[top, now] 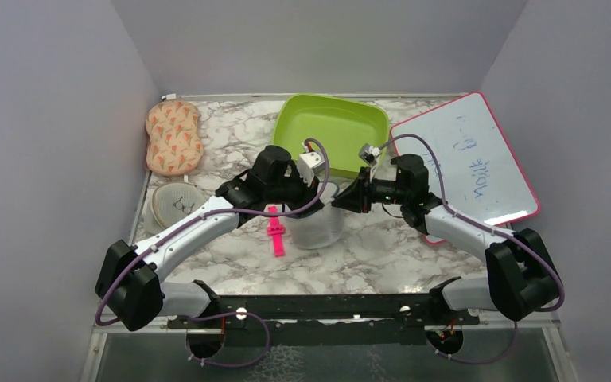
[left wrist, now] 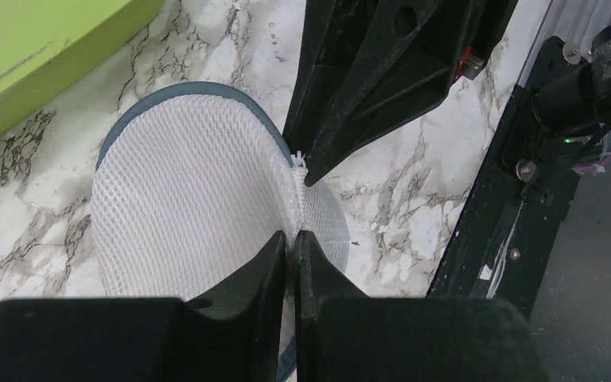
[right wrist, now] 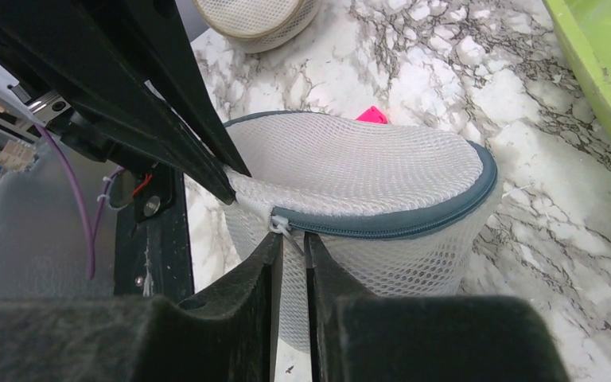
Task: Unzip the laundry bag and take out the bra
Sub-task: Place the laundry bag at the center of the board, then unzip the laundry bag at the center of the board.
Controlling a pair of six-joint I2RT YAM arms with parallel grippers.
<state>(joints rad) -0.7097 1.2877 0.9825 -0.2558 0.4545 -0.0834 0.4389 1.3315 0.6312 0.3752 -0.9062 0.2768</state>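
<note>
Marble tabletop [top: 382,247], grey walls [top: 48,119]

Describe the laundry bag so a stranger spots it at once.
Find the green tray at the back. Just in front stands the laundry bag, a round white mesh dome. Its grey-blue zip rim sets it apart from the beige mesh case at left.

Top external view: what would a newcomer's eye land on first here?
Both arms meet mid-table on the laundry bag, a white mesh dome with a dark zip rim: the left gripper pinches its mesh, the right gripper sits at the zip pull, jaws a narrow gap apart. Behind them, a lime-green tub and a pink-framed whiteboard at back right.
</note>
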